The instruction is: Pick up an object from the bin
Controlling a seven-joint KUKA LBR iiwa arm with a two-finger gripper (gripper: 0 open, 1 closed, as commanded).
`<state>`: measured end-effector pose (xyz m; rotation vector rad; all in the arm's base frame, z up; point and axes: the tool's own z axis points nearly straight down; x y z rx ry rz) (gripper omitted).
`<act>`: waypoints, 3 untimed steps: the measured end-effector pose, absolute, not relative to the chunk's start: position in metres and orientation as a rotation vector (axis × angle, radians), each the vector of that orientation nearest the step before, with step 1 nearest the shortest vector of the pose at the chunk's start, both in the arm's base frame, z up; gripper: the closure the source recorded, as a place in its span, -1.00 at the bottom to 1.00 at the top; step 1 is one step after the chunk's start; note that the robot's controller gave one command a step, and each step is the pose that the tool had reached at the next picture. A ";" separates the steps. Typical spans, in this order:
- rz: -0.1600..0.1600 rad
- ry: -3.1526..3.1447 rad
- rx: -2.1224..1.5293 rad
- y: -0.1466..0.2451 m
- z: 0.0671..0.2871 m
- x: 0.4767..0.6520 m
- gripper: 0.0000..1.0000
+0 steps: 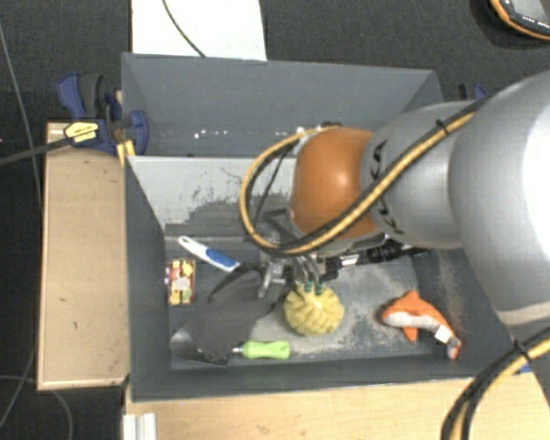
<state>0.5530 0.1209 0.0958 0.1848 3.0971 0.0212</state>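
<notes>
Med. light, glare on arm (522, 154), bin (257, 108) floor shadowed

No text, brand or number can be read anywhere in the frame. The small packet (180, 281) at the lower left of the bin (284, 108) carries red and yellow print, too small to make out. Dark marks on the grey arm (458, 181), just right of its orange cover (330, 186), are illegible.
</notes>
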 end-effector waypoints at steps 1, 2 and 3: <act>0.020 3.097 0.185 0.120 0.106 0.553 1.00; 0.021 3.098 0.185 0.120 0.116 0.553 1.00; 0.021 3.097 0.185 0.120 0.121 0.552 1.00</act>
